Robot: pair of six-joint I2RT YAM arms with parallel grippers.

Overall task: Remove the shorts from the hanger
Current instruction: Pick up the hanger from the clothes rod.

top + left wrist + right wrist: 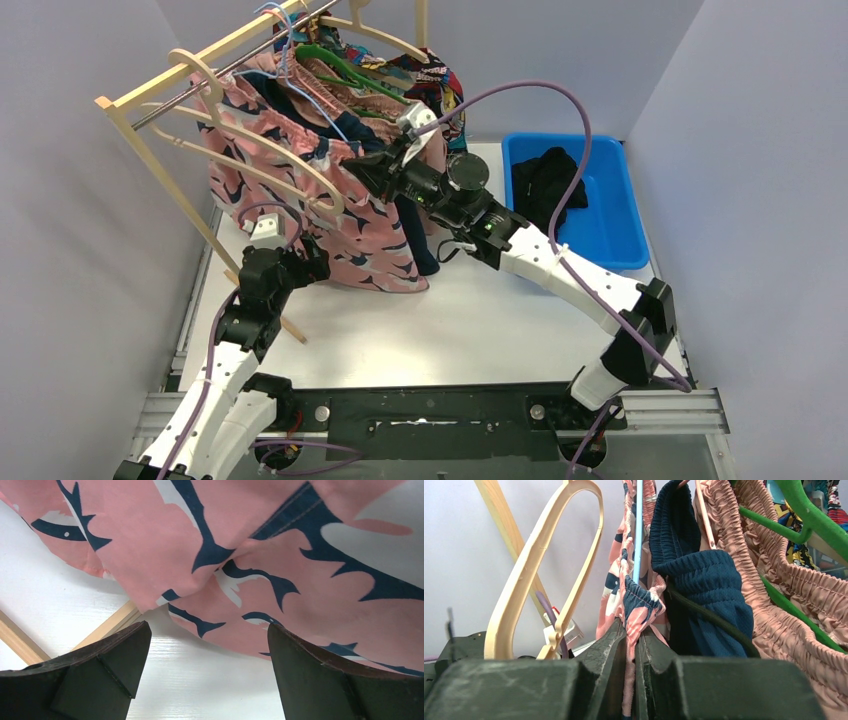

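pink shorts (644,605) | right tool (633,636) pinching waistband | left tool (207,632) spread, near hem

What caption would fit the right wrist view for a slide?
Closed right gripper pinching the pink printed shorts at the waistband, navy shorts hanging alongside.

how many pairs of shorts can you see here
5: black shorts in the blue bin; on the rack, pink navy-print shorts, navy shorts, dusty pink shorts and multicolour print shorts. More may be hidden.

Matt cloth shorts (352,238), bare wooden rack (150,79)
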